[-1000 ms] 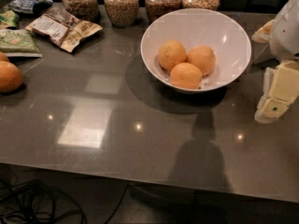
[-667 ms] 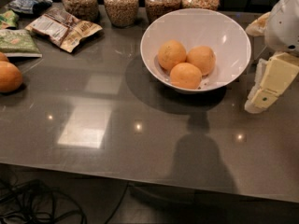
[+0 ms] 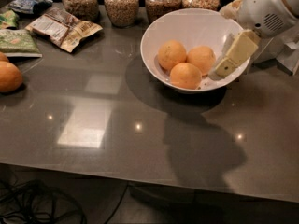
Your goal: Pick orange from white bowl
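My gripper (image 3: pixel 223 68) has swung in from the tabletop (image 3: pixel 140 162) right of the bowl. It now reaches down and leftward across the white bowl's (image 3: pixel 187 24) right rim. It is released, not clenched. I read that as the approach still under way, with the grasp itself not yet made.

The nearest orange (image 3: pixel 202 59) sits to the left of the tip, though I cannot confirm whether they touch. A front orange (image 3: pixel 186 75) lies slightly lower and further left, pressed against it, and a third orange (image 3: pixel 172 55) sits behind them on the far side. All three rest on the bowl's floor, so nothing is lifted.

Behind the bowl stand the glass jars of grain (image 3: pixel 121 3). Snack packets (image 3: pixel 63 28) lie at the far left, and a loose orange (image 3: pixel 9 77) sits well apart by the table's left edge.
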Tool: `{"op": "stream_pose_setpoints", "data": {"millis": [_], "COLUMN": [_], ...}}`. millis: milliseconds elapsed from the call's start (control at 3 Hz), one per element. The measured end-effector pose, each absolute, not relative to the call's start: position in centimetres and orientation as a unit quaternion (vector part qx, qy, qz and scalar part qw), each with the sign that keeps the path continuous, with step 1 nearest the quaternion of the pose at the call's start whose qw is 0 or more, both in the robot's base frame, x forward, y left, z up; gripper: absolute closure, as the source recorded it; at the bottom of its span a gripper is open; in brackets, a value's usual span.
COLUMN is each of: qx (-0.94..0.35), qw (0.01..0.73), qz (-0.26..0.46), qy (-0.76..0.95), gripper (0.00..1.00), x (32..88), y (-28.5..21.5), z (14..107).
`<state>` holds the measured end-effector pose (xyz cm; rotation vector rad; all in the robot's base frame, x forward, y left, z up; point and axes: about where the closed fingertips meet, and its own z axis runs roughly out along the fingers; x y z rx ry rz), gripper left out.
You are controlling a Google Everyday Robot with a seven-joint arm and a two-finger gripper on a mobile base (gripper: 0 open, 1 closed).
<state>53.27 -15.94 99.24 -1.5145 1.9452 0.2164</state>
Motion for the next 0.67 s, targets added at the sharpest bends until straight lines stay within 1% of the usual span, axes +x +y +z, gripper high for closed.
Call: {"op": "stream_pose_setpoints", "data": {"millis": [333, 667], "qx": [-0.547, -0.543], "qw": [0.352, 0.352], "qz": [0.122, 0.124], "qy": [0.75, 0.752], "gripper": [0.0, 0.0], "x": [56.79, 56.92], "y": [-13.23, -13.2], "z": [98.5, 98.42]}}
